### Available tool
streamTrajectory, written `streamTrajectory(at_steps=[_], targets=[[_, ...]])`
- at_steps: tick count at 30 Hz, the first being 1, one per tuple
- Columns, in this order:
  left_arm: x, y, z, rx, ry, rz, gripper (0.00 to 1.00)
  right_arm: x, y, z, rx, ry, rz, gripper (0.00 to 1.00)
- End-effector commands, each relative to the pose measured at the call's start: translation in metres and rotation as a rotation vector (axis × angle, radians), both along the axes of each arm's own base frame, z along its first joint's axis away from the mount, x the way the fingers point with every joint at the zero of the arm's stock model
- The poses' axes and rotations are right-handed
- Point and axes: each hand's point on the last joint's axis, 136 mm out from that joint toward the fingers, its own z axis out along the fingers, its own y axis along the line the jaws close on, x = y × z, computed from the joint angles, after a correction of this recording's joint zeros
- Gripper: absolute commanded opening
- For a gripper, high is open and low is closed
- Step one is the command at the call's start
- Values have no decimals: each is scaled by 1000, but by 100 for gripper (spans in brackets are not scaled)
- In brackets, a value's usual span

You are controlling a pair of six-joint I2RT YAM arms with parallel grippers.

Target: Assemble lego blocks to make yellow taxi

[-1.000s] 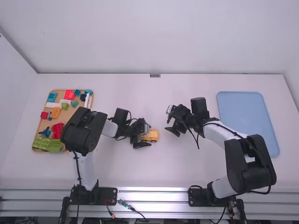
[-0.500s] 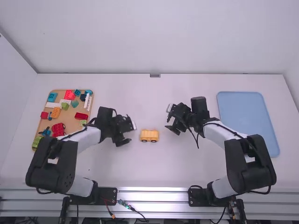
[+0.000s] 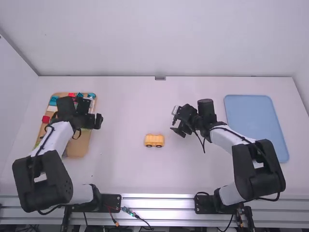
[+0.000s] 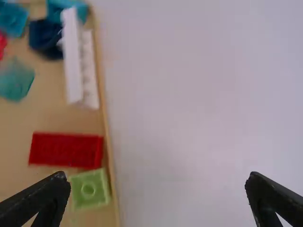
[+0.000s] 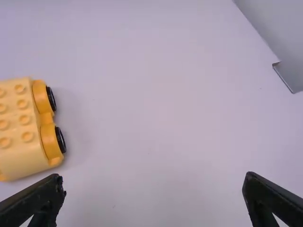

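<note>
Left gripper (image 3: 93, 121) shifts from beside the yellow vehicle (image 3: 154, 140) to the tray (image 3: 77, 150); its fingers and the right gripper's (image 3: 175, 123) stand apart.

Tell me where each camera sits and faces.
High view: above and behind the arms, facing forward and down at the table; both arms show.
Left wrist view: on left arm, facing down at the tan tray; open jaws show.
Right wrist view: on right arm, facing down at table and yellow car; open jaws show.
High and right wrist views share the car.
</note>
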Motion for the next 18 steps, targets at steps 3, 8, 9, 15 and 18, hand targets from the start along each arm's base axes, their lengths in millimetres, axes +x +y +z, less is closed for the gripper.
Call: streamTrajectory(at_steps=[3, 8, 9, 15, 18], targets=[[3, 41, 28, 2, 102, 296, 99, -1, 0, 7, 11, -18, -1, 99], [5, 66, 46, 59, 227, 259, 99, 4, 1, 13, 14, -32, -1, 99], [5, 70, 48, 67, 251, 240, 99, 5, 1, 15, 14, -32, -1, 99], [5, 114, 48, 64, 359, 198, 99, 19, -6, 21, -7, -29, -82, 99], [2, 128, 41, 55, 400, 142, 99, 26, -11, 23, -18, -29, -127, 99]])
